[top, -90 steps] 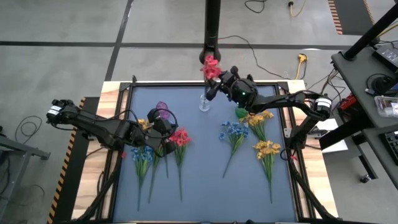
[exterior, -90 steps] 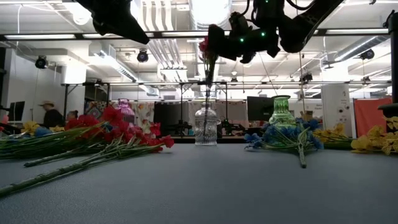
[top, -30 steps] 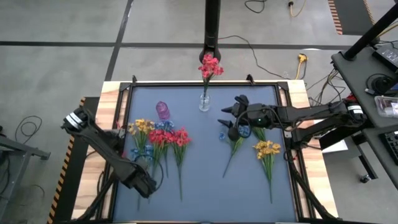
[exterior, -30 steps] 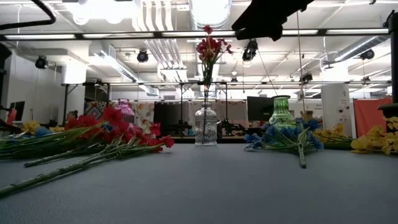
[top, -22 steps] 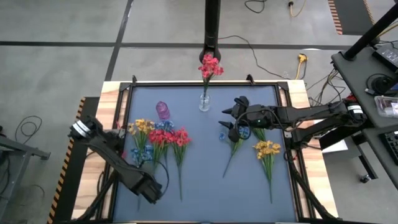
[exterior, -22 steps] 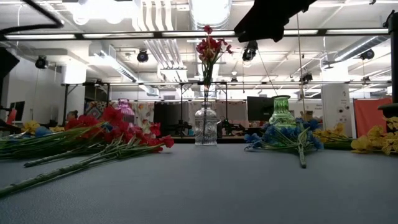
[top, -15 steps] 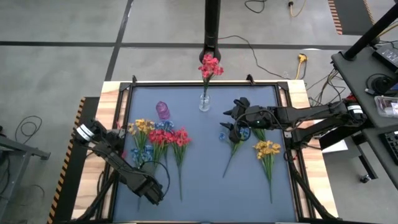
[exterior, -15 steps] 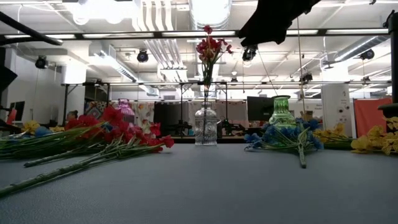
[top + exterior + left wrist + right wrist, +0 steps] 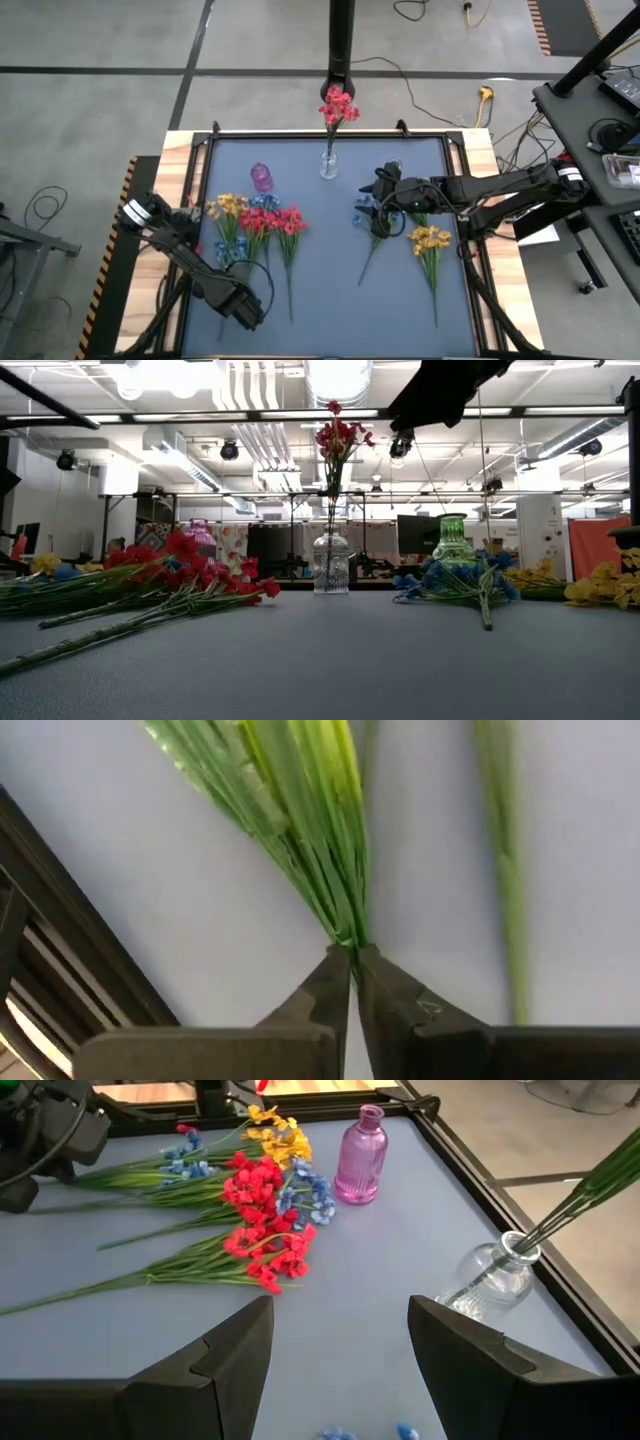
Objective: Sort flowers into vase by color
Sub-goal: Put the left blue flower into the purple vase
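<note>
A red sprig [image 9: 338, 105] stands in the clear glass vase [image 9: 329, 165] at the far edge. A pink vase [image 9: 262, 177] and a green vase [image 9: 453, 540] hold nothing. Red, blue and yellow sprigs [image 9: 258, 222] lie on the left of the mat, with their stems toward the near edge. My left gripper [image 9: 243, 308] is down at those stems and shut on one. A blue sprig [image 9: 372, 218] lies mid-right. My right gripper [image 9: 378, 205] hovers open above its blossoms. Yellow sprigs [image 9: 430, 240] lie to its right. My left gripper pinches the thin lower end of a green stem bundle [image 9: 345, 932] between its two fingertips [image 9: 330, 982], and the fingers point steeply down at the stem. The sprig lies flat on the mat. Which colour its blossoms are cannot be told.
A black raised frame [image 9: 205, 150] borders the blue mat. A black post [image 9: 342, 40] stands behind the clear vase. The blue sprig's blossoms lie under my right gripper. Bare mat [image 9: 330, 290] lies between the two flower groups.
My left gripper has moved well toward the near edge and a little to the left, settling over the stems of the left group. My right gripper has tipped down toward the blue sprig's blossoms. The flowers and vases have stayed where they were.
</note>
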### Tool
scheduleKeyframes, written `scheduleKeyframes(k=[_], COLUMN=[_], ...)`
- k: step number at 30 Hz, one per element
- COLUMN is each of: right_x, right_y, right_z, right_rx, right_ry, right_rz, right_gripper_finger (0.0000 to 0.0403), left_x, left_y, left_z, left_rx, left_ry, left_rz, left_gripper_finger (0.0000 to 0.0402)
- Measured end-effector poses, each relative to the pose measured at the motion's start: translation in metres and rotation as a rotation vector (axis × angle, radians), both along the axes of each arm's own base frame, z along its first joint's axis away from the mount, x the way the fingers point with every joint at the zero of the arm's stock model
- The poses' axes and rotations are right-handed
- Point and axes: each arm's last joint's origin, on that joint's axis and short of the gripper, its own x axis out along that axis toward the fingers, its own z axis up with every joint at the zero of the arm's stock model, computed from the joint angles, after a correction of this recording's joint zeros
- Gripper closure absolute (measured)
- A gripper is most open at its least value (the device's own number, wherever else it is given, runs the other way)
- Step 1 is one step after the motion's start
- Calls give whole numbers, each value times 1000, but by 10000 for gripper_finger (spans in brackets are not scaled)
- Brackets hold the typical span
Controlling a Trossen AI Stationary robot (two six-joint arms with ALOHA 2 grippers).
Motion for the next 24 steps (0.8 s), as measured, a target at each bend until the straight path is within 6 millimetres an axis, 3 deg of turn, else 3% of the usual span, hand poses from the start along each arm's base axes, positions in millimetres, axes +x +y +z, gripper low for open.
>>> scheduleKeyframes(k=[5,11,15,19,24], right_x=[0,-1,-1,-2,-2], right_y=[0,0,0,0,2], right_z=[-1,-1,-2,-3,-4], right_rx=[-2,-2,-3,-1,-2], right_ry=[8,9,23,36,45], right_rz=[0,0,-1,-2,5], right_gripper_finger=[179,179,179,179,179], left_x=[6,10,12,13,13], left_y=[-6,-11,-7,-3,-3], left_z=[28,81,110,112,90], left_rx=[-81,-168,-56,72,129], left_ry=[-71,-150,-224,-253,-207], left_rz=[-51,-91,-95,-59,-20], left_gripper_finger=[398,401,401,401,371])
